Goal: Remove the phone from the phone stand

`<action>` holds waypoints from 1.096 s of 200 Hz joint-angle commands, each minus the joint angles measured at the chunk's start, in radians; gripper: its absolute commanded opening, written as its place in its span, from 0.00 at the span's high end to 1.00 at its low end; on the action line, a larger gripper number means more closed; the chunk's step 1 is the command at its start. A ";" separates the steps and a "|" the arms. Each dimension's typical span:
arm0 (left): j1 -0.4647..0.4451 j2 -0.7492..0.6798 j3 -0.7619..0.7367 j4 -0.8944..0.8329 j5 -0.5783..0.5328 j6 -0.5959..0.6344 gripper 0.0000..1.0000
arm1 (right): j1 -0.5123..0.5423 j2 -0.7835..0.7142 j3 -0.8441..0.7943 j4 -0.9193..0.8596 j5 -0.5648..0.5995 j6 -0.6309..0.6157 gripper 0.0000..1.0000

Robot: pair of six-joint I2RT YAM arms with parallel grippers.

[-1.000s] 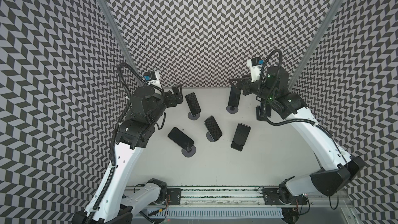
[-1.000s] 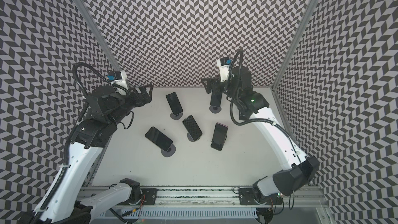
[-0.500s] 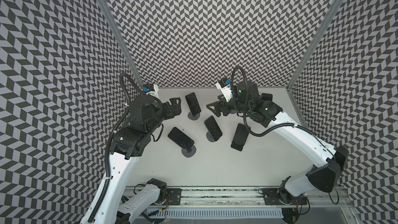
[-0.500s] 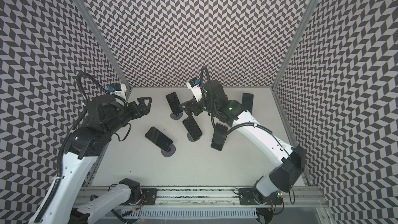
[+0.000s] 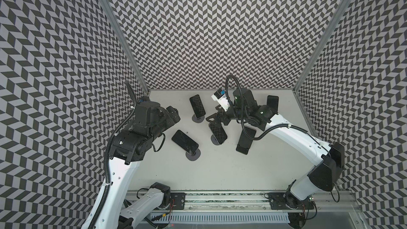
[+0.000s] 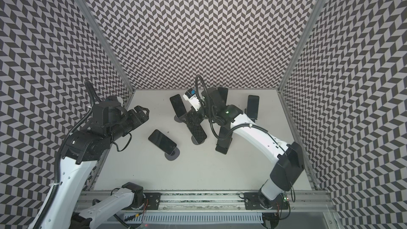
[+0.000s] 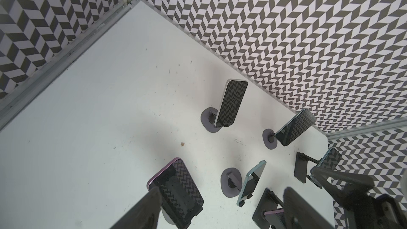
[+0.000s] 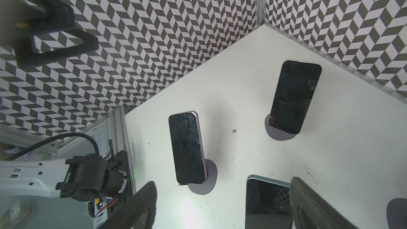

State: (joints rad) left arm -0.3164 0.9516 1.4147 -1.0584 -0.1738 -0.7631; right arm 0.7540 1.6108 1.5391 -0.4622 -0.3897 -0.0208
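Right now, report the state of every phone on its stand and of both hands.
middle phone: mounted, free.
front-left phone: mounted, free.
back-left phone: mounted, free.
back-middle phone: mounted, free.
far-right phone: mounted, free.
front-right phone: mounted, free.
left hand: open, empty.
right hand: open, empty, close to middle phone.

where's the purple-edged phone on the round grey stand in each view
In a top view: purple-edged black phone, leftmost on the table, nearest the left arm.
In a top view: same spot.
Left wrist: closest phone, chevrons mirrored on its screen.
Right wrist: mid-picture, smudged dark screen.
Shared landmark: small brown crumb on the white table beside it.
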 commanded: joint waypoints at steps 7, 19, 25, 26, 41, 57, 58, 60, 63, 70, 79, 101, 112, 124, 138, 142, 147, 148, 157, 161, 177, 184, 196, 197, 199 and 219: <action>-0.001 -0.006 0.006 -0.063 -0.068 0.039 0.12 | 0.050 0.026 0.044 0.029 0.013 -0.036 0.09; 0.000 0.009 0.027 -0.089 -0.075 0.068 0.11 | 0.071 0.043 0.062 0.012 0.019 -0.034 0.10; 0.000 0.012 0.032 -0.098 -0.074 0.077 0.10 | 0.082 0.051 0.072 -0.001 0.021 -0.032 0.10; 0.000 0.012 0.032 -0.100 -0.073 0.078 0.10 | 0.084 0.052 0.073 -0.003 0.022 -0.033 0.10; 0.002 0.006 0.020 -0.116 -0.075 0.089 0.10 | 0.111 0.063 0.074 -0.017 0.033 -0.034 0.10; 0.007 -0.012 -0.004 -0.125 -0.101 0.102 0.09 | 0.137 0.066 0.049 -0.006 0.048 -0.039 0.10; 0.008 -0.012 -0.005 -0.125 -0.103 0.103 0.09 | 0.138 0.067 0.048 -0.006 0.049 -0.039 0.10; 0.010 -0.015 -0.007 -0.128 -0.108 0.104 0.09 | 0.141 0.068 0.045 -0.004 0.050 -0.040 0.10; 0.012 -0.019 -0.008 -0.129 -0.113 0.106 0.08 | 0.145 0.069 0.043 -0.003 0.051 -0.040 0.10; 0.020 -0.022 -0.007 -0.137 -0.123 0.113 0.07 | 0.153 0.075 0.043 -0.003 0.054 -0.044 0.10; 0.035 -0.021 0.001 -0.143 -0.125 0.126 0.07 | 0.161 0.085 0.045 -0.003 0.065 -0.048 0.10; 0.068 -0.015 0.011 -0.160 -0.118 0.162 0.07 | 0.171 0.098 0.037 0.010 0.096 -0.043 0.11; 0.087 -0.012 0.010 -0.177 -0.119 0.175 0.07 | 0.173 0.101 0.027 0.024 0.111 -0.041 0.11; 0.109 -0.007 0.012 -0.194 -0.118 0.185 0.07 | 0.174 0.103 0.018 0.035 0.106 -0.042 0.11; 0.132 -0.001 0.017 -0.212 -0.119 0.199 0.07 | 0.177 0.110 0.010 0.040 0.089 -0.044 0.12; 0.137 -0.001 0.018 -0.214 -0.119 0.204 0.07 | 0.177 0.112 0.010 0.039 0.086 -0.044 0.13; 0.143 -0.001 0.021 -0.216 -0.121 0.208 0.07 | 0.181 0.116 0.010 0.035 0.086 -0.045 0.13; 0.145 -0.001 0.021 -0.217 -0.120 0.210 0.07 | 0.182 0.117 0.011 0.034 0.086 -0.045 0.13; 0.151 -0.003 0.021 -0.216 -0.119 0.215 0.07 | 0.188 0.124 0.012 0.026 0.084 -0.041 0.14; 0.152 -0.005 0.021 -0.214 -0.118 0.215 0.07 | 0.189 0.126 0.012 0.024 0.082 -0.042 0.13; 0.154 -0.014 0.005 -0.203 -0.104 0.213 0.07 | 0.204 0.132 0.014 0.018 0.084 -0.048 0.13; 0.155 -0.018 -0.008 -0.200 -0.097 0.207 0.07 | 0.211 0.133 0.012 0.019 0.086 -0.054 0.13; 0.155 -0.031 -0.033 -0.194 -0.078 0.192 0.06 | 0.222 0.140 0.014 0.022 0.085 -0.059 0.13; 0.155 -0.031 -0.035 -0.194 -0.077 0.192 0.06 | 0.224 0.142 0.014 0.022 0.085 -0.060 0.13; 0.155 -0.034 -0.040 -0.192 -0.073 0.189 0.06 | 0.225 0.144 0.015 0.022 0.085 -0.062 0.13; 0.155 -0.059 -0.090 -0.171 -0.036 0.164 0.07 | 0.238 0.181 0.050 0.012 0.086 -0.072 0.12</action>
State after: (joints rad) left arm -0.1673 0.9249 1.3743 -1.2339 -0.2485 -0.5724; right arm 0.9737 1.7496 1.5589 -0.4717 -0.3061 -0.0608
